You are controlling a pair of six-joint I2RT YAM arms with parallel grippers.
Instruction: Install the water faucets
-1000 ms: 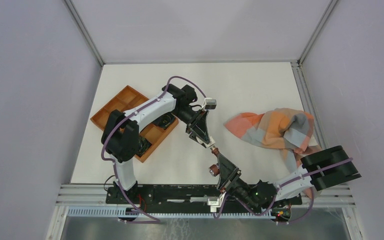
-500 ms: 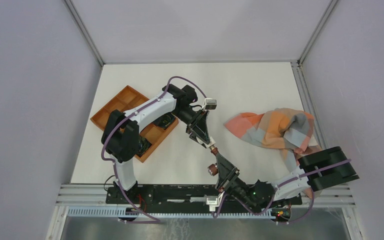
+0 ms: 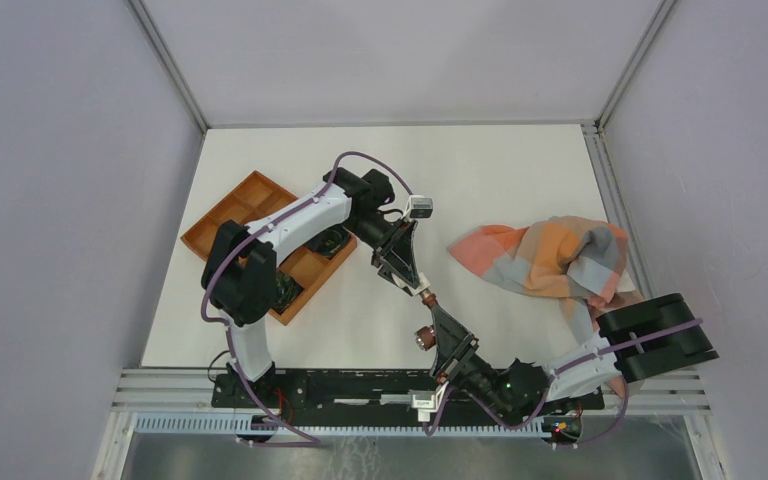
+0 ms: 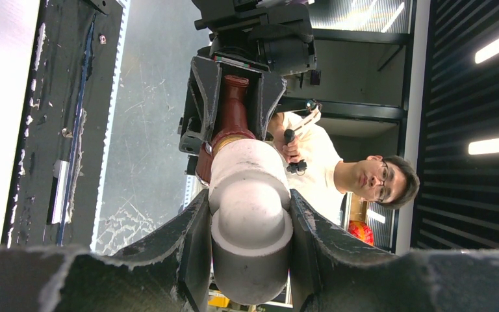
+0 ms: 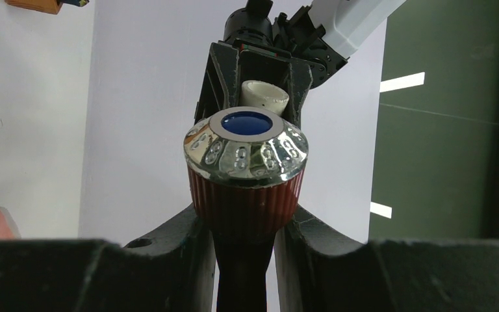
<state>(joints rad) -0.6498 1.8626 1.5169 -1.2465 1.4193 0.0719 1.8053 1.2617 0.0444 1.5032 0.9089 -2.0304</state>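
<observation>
Roughly midway: one faucet held between both tools

So the faucet (image 5: 243, 203) is up off the counter (image 3: 480, 170), near the middle and towards my bases, pinched from both ends. My left tool (image 3: 421, 289) is closed narrow on the pale end fitting (image 4: 250, 195). My right tool (image 3: 439, 314) is clamped on the dark red body just under the knob (image 5: 246, 151), which is silvery with a blue cap and sticks out clear of the fingers. The two tools face each other tip to tip, almost touching.

Progress, my read: pickup done, fitting and body lined up and butted together. In the left wrist view a brassy ring sits at the joint. Can't tell if it's fully seated or tight. Left to do: finish the join, let go. No basin or mount visible for it to go on.

Counts:
- faucet: 1, with 1 knob and 1 fitting
- compartment tray (image 3: 243, 200): 1, left side, partly under my left arm, with dark bits inside that I can't identify
- checked cloth (image 3: 545, 255): 1, right side, well apart from the faucet
</observation>
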